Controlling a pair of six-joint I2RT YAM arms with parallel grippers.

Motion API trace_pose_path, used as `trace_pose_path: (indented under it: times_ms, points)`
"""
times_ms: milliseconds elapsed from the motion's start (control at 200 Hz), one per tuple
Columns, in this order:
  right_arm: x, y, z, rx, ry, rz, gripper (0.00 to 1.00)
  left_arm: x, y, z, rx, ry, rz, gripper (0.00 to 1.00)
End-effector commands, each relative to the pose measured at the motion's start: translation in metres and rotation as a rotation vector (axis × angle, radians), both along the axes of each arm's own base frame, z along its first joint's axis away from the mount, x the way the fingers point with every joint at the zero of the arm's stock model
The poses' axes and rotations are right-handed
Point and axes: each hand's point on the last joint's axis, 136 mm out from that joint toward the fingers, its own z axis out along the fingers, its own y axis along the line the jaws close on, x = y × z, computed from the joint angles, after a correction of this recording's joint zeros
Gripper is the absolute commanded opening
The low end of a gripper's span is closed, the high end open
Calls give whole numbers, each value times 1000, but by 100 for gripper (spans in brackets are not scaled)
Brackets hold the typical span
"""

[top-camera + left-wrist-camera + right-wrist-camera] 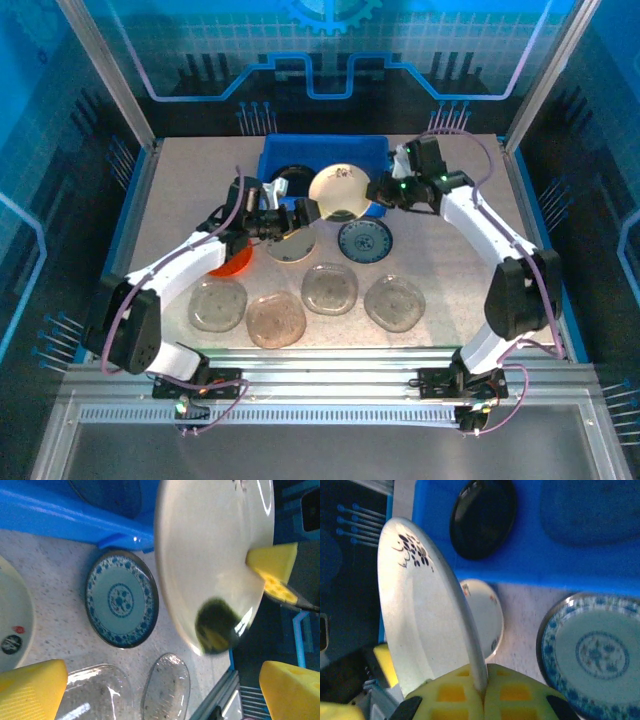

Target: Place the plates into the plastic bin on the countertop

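Top external: right gripper [380,191] pinches rim of cream plate [337,192], tilted above near wall of blue plastic bin [325,148]; left gripper [303,214] just beside plate, jaws wide. Left wrist: yellow pads [31,689] far apart, blue-patterned plate [121,598] on countertop [52,570] ahead of them. Right wrist: fingers [515,692] clamp cream plate edge; black plate [482,517] lies in bin beyond them.

Behind your bench you've got a glowing blue backdrop [230,50] with a gear logo [330,12], plus slotted aluminium rails [330,372] up front.
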Motion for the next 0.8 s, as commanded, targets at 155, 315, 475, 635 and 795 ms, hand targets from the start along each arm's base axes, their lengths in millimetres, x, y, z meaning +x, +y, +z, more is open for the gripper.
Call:
trace_pose_path:
  times_ms: [155,315,475,635,795]
  points:
    - [71,23,0,-33,9,-18,0,12,31,27,-10,-72,45,99]
    - [117,42,-10,-7,-1,-35,0,12,35,32,-7,-86,53,99]
    - [146,65,-28,27,4,-27,0,12,36,31,-3,-88,60,99]
    - [161,87,-50,46,-21,-14,0,11,39,37,8,-116,71,99]
    - [169,97,-73,58,8,-28,0,12,44,44,40,-145,83,99]
